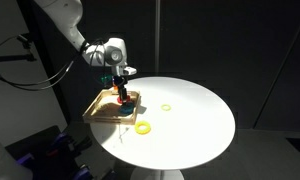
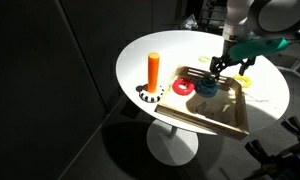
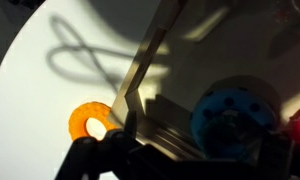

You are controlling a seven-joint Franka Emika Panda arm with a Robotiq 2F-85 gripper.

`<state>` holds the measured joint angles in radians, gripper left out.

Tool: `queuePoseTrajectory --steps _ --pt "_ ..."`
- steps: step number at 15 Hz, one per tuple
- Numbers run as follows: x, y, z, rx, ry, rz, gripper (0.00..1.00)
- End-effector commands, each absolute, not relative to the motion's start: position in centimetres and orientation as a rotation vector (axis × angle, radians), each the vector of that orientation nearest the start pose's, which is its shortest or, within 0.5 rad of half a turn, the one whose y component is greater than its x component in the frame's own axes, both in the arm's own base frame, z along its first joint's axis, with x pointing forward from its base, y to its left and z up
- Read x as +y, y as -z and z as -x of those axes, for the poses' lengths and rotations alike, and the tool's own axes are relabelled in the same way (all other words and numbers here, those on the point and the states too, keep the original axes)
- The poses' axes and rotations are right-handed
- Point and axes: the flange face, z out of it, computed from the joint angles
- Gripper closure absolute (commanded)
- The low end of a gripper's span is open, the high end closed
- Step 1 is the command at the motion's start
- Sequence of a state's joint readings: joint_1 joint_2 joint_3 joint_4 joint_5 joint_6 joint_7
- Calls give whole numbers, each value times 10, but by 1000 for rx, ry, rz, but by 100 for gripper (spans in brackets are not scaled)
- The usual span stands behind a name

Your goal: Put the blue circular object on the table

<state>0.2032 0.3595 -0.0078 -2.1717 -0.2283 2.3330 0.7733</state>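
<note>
The blue circular object (image 2: 205, 88) lies flat in the tan wooden tray (image 2: 225, 118), beside a red round piece (image 2: 182, 88). In the wrist view the blue circular object (image 3: 235, 115) is at the lower right, dotted with small holes. My gripper (image 2: 216, 72) hangs just above it with its jaws open and holds nothing. The gripper is also in an exterior view (image 1: 121, 90), over the tray (image 1: 102, 108). In the wrist view the gripper (image 3: 180, 152) is only dark shapes along the bottom. The white round table (image 1: 195, 120) carries everything.
An orange upright cylinder (image 2: 153, 72) stands on a base at the table's edge near the tray. Two yellow rings (image 1: 166, 107) (image 1: 143, 127) lie on the white top. One of these yellow rings (image 3: 90, 122) lies just outside the tray's rim.
</note>
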Motion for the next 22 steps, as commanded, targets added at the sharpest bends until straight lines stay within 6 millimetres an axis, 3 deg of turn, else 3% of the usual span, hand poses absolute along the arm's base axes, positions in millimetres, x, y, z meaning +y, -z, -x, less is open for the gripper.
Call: queuePoseTrajectory --steps 1,8,21,22 --pt "99 -203 -542 759 -132 3325 0" --pt "88 -180 -556 853 -121 3335 0" --pt "96 -159 -576 843 -104 3329 0" --pt "96 -158 -576 846 -113 3327 10"
